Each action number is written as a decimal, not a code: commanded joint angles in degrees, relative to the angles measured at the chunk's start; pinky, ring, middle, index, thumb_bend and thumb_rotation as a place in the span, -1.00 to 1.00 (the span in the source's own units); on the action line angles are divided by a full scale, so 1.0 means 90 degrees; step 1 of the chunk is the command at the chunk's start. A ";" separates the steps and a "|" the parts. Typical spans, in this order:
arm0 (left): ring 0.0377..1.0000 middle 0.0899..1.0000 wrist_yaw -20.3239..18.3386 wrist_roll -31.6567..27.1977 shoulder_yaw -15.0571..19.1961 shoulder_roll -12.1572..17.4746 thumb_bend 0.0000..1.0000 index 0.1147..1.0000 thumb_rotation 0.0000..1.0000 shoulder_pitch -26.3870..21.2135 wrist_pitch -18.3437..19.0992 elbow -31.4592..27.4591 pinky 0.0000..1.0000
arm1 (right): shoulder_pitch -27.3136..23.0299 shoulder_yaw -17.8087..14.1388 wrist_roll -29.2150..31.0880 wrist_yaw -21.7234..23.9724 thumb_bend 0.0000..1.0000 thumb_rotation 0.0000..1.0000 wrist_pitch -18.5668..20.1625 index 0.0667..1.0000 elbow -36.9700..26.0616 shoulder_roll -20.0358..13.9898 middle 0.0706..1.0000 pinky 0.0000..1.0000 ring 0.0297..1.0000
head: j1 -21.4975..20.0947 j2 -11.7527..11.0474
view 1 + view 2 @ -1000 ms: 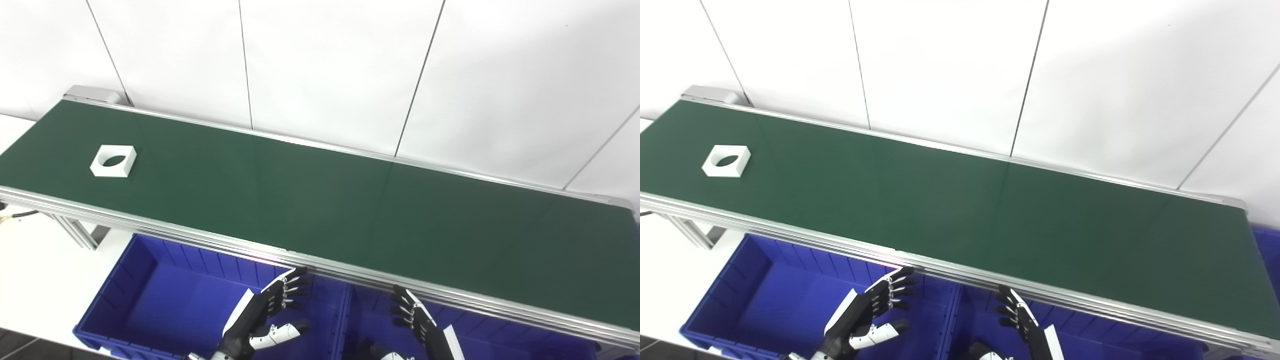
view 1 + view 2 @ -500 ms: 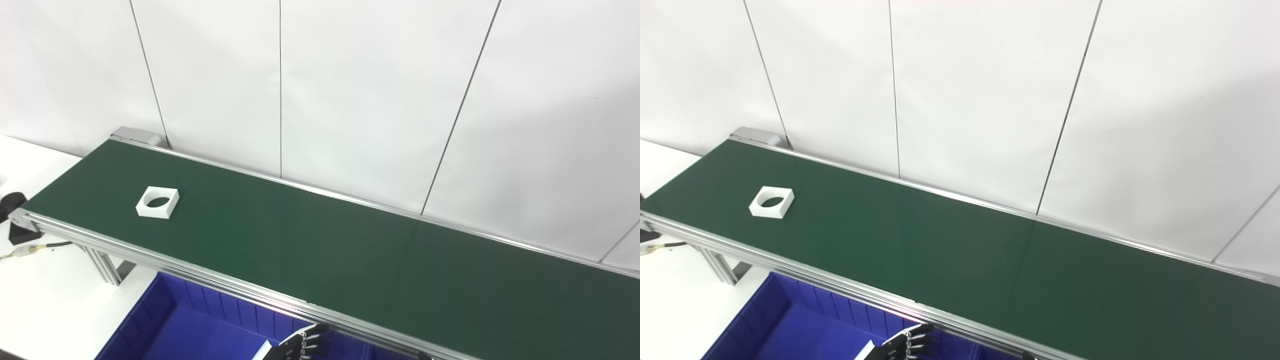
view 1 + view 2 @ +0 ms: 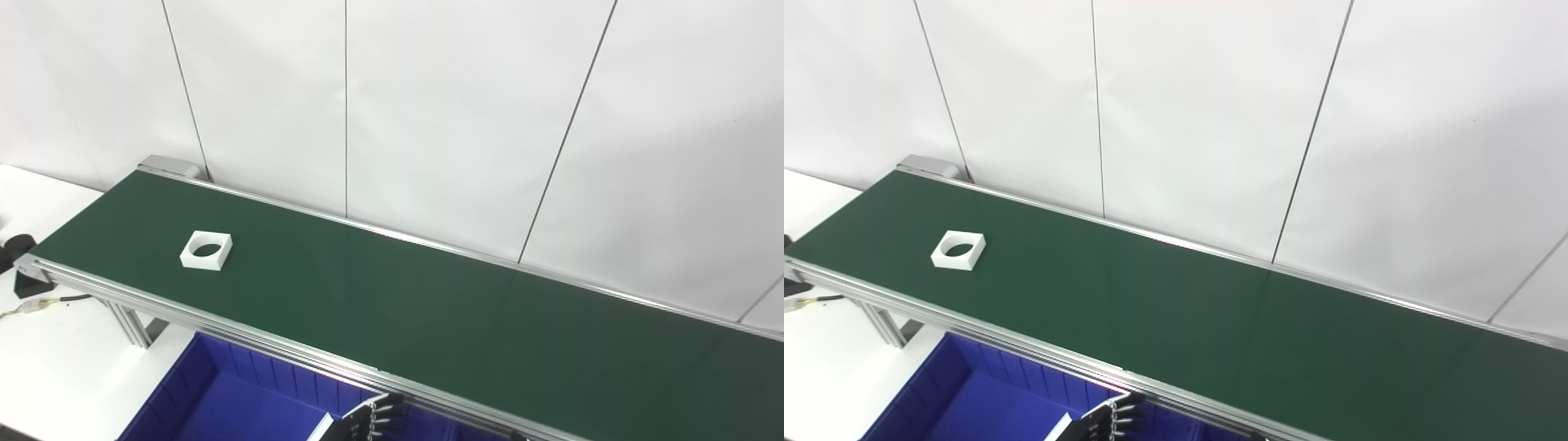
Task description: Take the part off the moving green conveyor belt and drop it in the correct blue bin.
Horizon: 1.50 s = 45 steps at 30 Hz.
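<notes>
A white square part with a round hole [image 3: 207, 250] lies flat near the left end of the green conveyor belt [image 3: 429, 306]. Below the belt's near rail is a blue bin [image 3: 245, 404], of which only the top left portion shows. Only the dark fingers and part of the back of my left hand [image 3: 367, 421] show at the bottom edge, over the bin, spread apart and holding nothing. It is far to the right of and below the part. Of my right hand [image 3: 513, 436] only a dark tip shows at the bottom edge.
The belt's aluminium near rail [image 3: 257, 337] runs between my hands and the belt. A support leg [image 3: 128, 321] stands at the left end. On the white table at left lie a black object [image 3: 18, 245] and a cable [image 3: 37, 304]. A white panelled wall stands behind the belt.
The camera tilted up, so both hands dropped almost out of the picture. The white part has drifted a little to the right along the belt.
</notes>
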 commanded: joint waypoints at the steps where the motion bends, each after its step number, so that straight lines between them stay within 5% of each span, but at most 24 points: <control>1: 0.50 0.59 0.0084 -0.0027 0.0033 -0.0008 0.66 0.66 -0.15 0.0034 -0.0179 -0.0356 0.33 | -0.0093 0.0015 0.0041 -0.0064 0.25 -0.16 -0.0386 0.80 -0.0112 0.0009 0.68 0.43 0.58 | -0.0004 0.0002; 18: 0.44 0.52 -0.0172 -0.0281 0.0021 0.0313 0.83 0.59 -0.11 0.0102 0.0211 -0.1718 0.28 | -0.0149 0.0027 -0.0039 -0.0078 0.22 -0.18 -0.0379 0.79 -0.0051 0.0019 0.66 0.40 0.55 | 0.0079 -0.0093; 24: 0.39 0.46 -0.0215 -0.0307 0.0184 0.0581 0.96 0.51 0.05 0.0025 0.0789 -0.2591 0.22 | -0.0146 0.0046 -0.0067 -0.0094 0.20 -0.19 -0.0381 0.79 -0.0064 0.0025 0.67 0.39 0.55 | 0.0092 -0.0103; 36: 0.41 0.49 -0.0258 -0.0116 0.0373 0.0927 0.99 0.48 -0.03 -0.0423 0.1659 -0.3567 0.21 | -0.0175 0.0072 -0.0086 -0.0148 0.19 -0.18 -0.0382 0.79 -0.0018 0.0022 0.67 0.40 0.55 | 0.0119 -0.0120; 45: 0.51 0.59 -0.0043 0.0544 0.0483 0.1018 0.77 0.54 0.03 -0.0834 0.1762 -0.3279 0.27 | -0.0202 0.0100 -0.0030 -0.0163 0.19 -0.18 -0.0376 0.80 0.0022 0.0050 0.68 0.41 0.57 | 0.0103 -0.0141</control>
